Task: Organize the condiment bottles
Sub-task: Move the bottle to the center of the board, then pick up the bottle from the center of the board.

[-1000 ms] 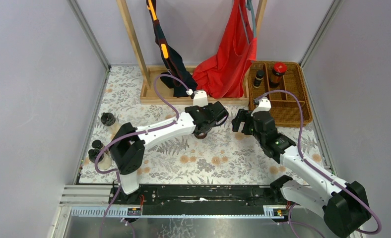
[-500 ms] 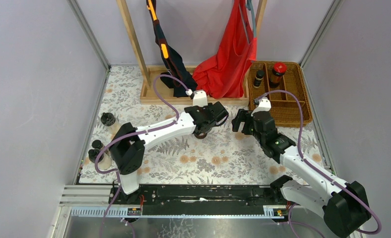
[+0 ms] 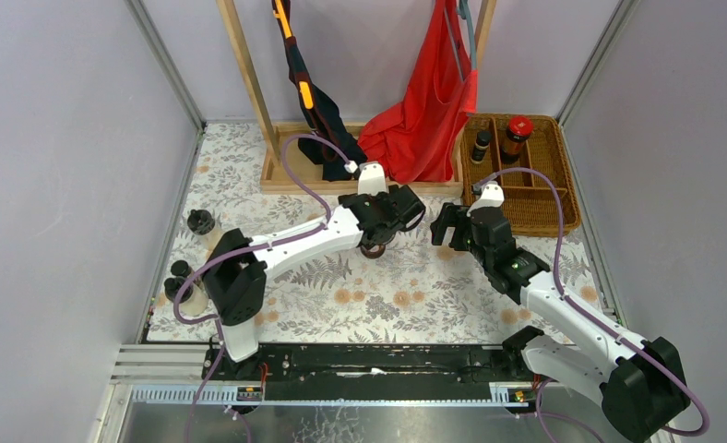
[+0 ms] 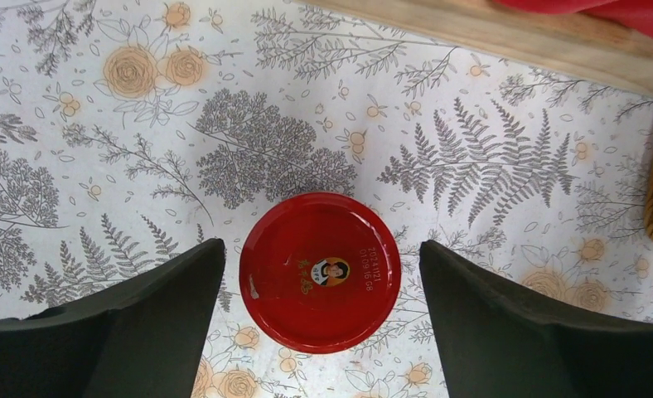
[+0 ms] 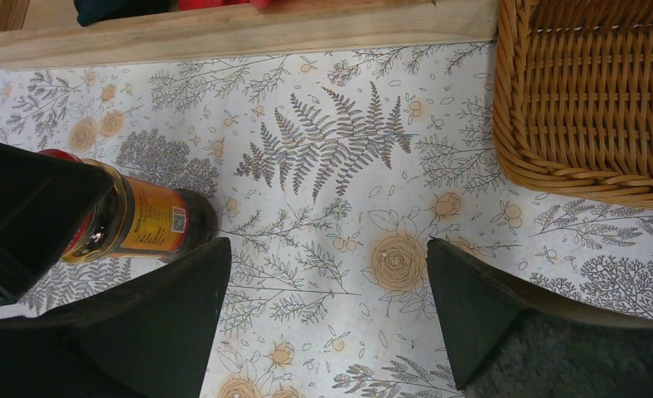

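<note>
The left gripper (image 4: 321, 264) stands with its jaws spread. In the left wrist view, a strip of tablecloth shows on each side between the fingers (image 4: 162, 319) and the red-lidded jar (image 4: 319, 272), so nothing is gripped. The jar stands upright on the floral tablecloth (image 3: 415, 295), about midway between the two arms.

The right gripper (image 5: 323, 249) is also wide and empty. It is aimed at bare tablecloth; the same jar stands just beyond its left finger, amber label facing out.

This looks like a hand-over spot: the wicker basket (image 3: 537, 201) sits at the far right, probably out of the left arm's comfortable reach. The jar is parked where the right arm can take it on — a judgement, not a certainty.

The basket's compartments already hold another red-lidded jar (image 3: 518, 135) and a small dark black-capped bottle (image 3: 481, 146). A pale black-capped bottle (image 3: 201, 224) and a small cluster of black-capped bottles (image 3: 177, 279) wait at the table's left edge.

Against a second ago, the left jaws have widened off the jar and the cable loop above that wrist has shifted slightly. The right arm and the jar sit where they were.
</note>
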`<act>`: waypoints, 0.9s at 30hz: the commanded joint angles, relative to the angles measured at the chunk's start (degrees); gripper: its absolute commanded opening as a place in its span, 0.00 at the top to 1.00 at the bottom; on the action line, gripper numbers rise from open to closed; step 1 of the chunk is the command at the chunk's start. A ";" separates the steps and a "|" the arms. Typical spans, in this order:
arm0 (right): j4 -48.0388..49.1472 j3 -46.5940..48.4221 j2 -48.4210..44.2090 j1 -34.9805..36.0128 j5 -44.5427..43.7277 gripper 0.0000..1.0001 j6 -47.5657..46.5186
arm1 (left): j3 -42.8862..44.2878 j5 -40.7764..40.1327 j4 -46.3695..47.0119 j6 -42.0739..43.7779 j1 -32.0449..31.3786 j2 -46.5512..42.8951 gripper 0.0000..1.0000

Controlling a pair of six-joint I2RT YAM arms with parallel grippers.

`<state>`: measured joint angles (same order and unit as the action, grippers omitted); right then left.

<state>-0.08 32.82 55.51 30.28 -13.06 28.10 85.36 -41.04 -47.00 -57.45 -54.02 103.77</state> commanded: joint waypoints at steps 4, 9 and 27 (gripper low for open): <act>2.47 -0.01 -1.67 0.48 -2.03 0.03 -0.08 | 2.60 -6.12 1.24 3.44 -0.35 -7.31 0.08; 1.67 1.73 -0.72 0.49 -1.30 0.00 0.87 | -1.31 -8.45 3.52 6.31 0.14 -14.44 0.05; -2.72 17.31 11.45 6.36 1.52 0.00 -7.14 | -30.26 -1.39 19.17 14.94 17.06 -36.20 0.00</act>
<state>-2.50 44.91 64.34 32.95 -10.87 23.97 56.42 -42.15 -33.41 -45.28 -37.67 66.72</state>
